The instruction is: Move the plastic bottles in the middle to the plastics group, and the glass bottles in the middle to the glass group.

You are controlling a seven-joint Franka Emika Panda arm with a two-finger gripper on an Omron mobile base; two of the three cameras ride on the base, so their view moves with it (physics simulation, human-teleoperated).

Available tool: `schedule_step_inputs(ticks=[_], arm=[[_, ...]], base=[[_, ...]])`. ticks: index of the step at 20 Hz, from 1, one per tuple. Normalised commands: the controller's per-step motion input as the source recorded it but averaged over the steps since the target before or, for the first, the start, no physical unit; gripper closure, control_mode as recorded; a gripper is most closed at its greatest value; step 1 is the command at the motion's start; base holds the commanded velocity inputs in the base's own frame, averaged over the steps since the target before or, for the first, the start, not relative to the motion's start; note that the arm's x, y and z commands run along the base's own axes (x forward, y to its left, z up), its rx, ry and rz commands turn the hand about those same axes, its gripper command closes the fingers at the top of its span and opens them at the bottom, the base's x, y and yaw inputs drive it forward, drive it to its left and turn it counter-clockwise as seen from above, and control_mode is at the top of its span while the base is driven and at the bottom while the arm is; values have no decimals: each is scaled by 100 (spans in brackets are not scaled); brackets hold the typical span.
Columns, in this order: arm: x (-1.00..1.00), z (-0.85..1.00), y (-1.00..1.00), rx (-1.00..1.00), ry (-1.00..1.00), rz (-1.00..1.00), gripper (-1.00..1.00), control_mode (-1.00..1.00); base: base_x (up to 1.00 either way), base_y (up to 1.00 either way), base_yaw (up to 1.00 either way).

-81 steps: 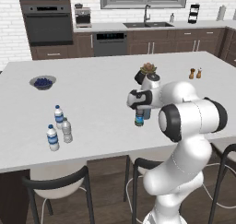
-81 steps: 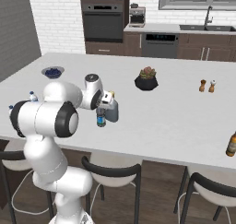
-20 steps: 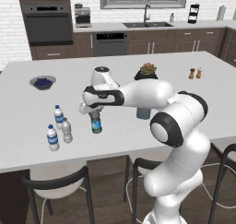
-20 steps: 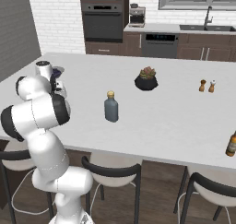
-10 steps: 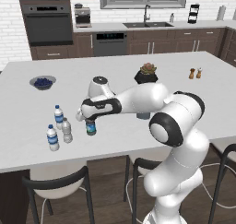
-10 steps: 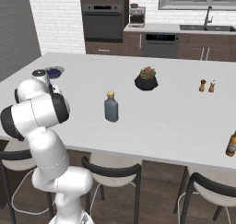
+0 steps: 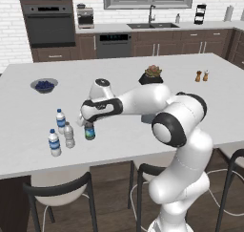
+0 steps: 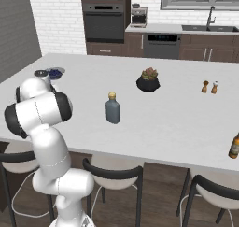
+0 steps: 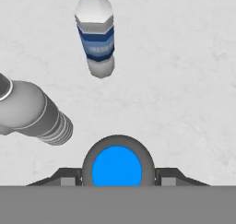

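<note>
Since the earlier frames the arm has swung from the middle of the surface [image 7: 143, 145] far over to its left, carrying the dark bottle [image 7: 89, 131] with it; that bottle has come down beside the water bottles.

The end effector [image 7: 89, 126] sits directly over the dark bottle, its fingers pressed against the bottle's sides. In the hand view the bottle's blue top [image 9: 116, 170] shows right between the two finger tips, so the end effector is pinching the dark bottle. The bottle's base looks to be at or very near the surface, though contact cannot be confirmed.

Just to the end effector's left stand three small bottles close together: the clear unlabelled bottle [image 7: 69, 135] nearest, with the two blue-capped water bottles [image 7: 60, 121] on either side of it, one farther back and one [image 7: 55, 142] nearer the front edge. So the clear plastic bottle appears already delivered to the plastics group, and the dark one is at the point of joining it.

Well away to the end effector's right, the grey glass bottle [image 8: 112, 108] stands upright near the potted plant [image 8: 148, 80], untouched in the middle. A brown bottle [image 8: 235, 146] stands far beyond it at the right edge, likely the glass group.

By this reading, what remains is releasing the dark bottle and then moving the glass bottle across.
</note>
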Motion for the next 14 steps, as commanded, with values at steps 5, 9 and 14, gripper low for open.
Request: schedule_step_inputs(ticks=[5, 9, 14], arm=[[21, 0, 31, 0, 0, 9, 100, -100], [1, 0, 18, 0, 1, 10, 100, -100], [6, 0, 10, 0, 0, 10, 100, -100]], base=[[0, 0, 0], [0, 0, 0], [0, 0, 0]])
